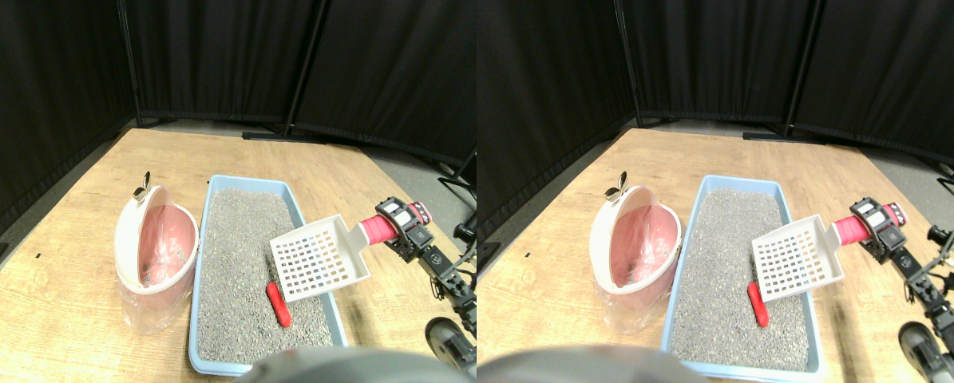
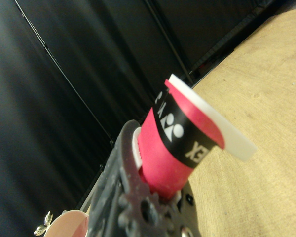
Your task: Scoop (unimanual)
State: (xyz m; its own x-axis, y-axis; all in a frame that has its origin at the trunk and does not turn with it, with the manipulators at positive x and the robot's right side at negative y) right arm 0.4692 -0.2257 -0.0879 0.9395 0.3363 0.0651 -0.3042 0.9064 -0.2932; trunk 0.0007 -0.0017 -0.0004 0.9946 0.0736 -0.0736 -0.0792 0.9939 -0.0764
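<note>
Clamping red-wrapped handle: jaws (image 1: 401, 226) | slotted white scoop (image 1: 318, 259) above grainy grey litter (image 1: 241, 271) | blue tray (image 1: 202, 263)

I have the litter tray (image 1: 202, 319) lying lengthwise on the table (image 1: 61, 319), running away from me near the middle. The bin (image 1: 156, 249) stands just left of it, touching its left wall, upright with its opening facing up. A small cylinder (image 1: 279, 305) lies in the litter (image 1: 241, 263), toward the near right. The scoop (image 1: 319, 257) hangs over the tray's right rim, its handle (image 1: 377, 229) reaching right into my right gripper (image 1: 403, 225)
</note>
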